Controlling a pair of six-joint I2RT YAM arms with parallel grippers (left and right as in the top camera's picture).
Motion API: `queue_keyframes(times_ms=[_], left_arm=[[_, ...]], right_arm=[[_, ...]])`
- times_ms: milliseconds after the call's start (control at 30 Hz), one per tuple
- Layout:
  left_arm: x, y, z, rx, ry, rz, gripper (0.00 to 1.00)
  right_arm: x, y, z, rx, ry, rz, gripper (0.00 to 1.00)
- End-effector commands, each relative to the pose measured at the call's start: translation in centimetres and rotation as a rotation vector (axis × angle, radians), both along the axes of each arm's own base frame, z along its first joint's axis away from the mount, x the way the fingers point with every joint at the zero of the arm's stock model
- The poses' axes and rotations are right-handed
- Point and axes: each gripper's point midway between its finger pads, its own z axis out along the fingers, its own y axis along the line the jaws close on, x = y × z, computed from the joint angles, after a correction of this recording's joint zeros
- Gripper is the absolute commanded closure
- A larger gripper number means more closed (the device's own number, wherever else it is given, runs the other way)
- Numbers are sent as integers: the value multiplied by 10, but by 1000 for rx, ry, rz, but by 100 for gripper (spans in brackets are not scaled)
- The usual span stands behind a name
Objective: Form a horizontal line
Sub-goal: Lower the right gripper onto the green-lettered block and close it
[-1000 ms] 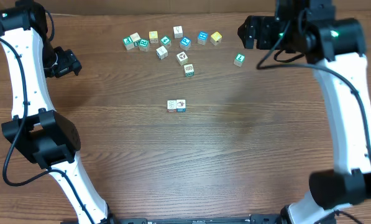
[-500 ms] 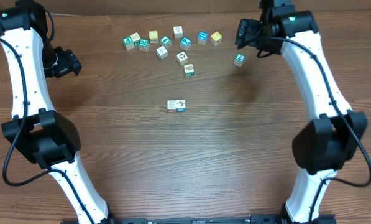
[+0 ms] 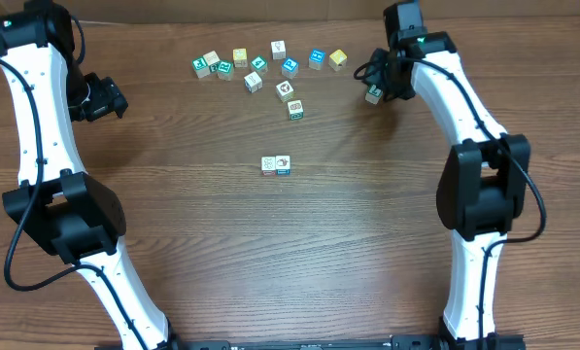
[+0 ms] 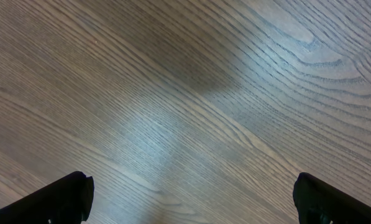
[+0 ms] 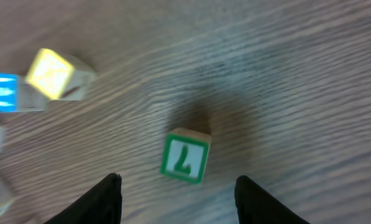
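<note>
The horizontal line (image 3: 276, 165) is two small cubes set edge to edge near the middle of the worktop (image 3: 367, 253). Bare wood lies on all sides of the line, so there is free room around it. Beyond the line, toward the far edge, the loose cluster of cubes (image 3: 255, 70) is spread out, well apart from it.

Farther to the right of the line than this cluster, one green cube (image 5: 186, 157) stands alone. My right gripper (image 5: 178, 196) is over this cube, with one finger on each side of it. The fingers are apart and I see a gap between each of them and the cube, so nothing is held. A yellow cube (image 5: 56, 74) and a blue cube (image 5: 2, 92) lie near, on the cluster side.

My left gripper (image 4: 191, 193) is far to the left of the line, spread wide over bare wood, holding nothing.

One second ago my right gripper was beside the green cube, farther from the line; now it has come over it. The line itself has not moved.
</note>
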Motion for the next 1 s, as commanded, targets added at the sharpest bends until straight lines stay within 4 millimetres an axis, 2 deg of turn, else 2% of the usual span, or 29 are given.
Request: queue_keyframes(times_ms=[0, 133, 333, 667, 967], left_arm=[[-1, 0, 1, 9, 0, 11, 0], [-1, 1, 0, 9, 1, 13, 0], [-1, 0, 1, 10, 0, 11, 0], [4, 1, 1, 14, -17, 11, 1], [4, 1, 1, 14, -17, 11, 0]], right_arm=[[6, 0, -10, -12, -3, -18, 45], [7, 0, -19, -8, 7, -33, 50], [7, 0, -20, -5, 5, -41, 53], [7, 6, -32, -3, -4, -29, 48], [2, 7, -38, -7, 15, -26, 59]])
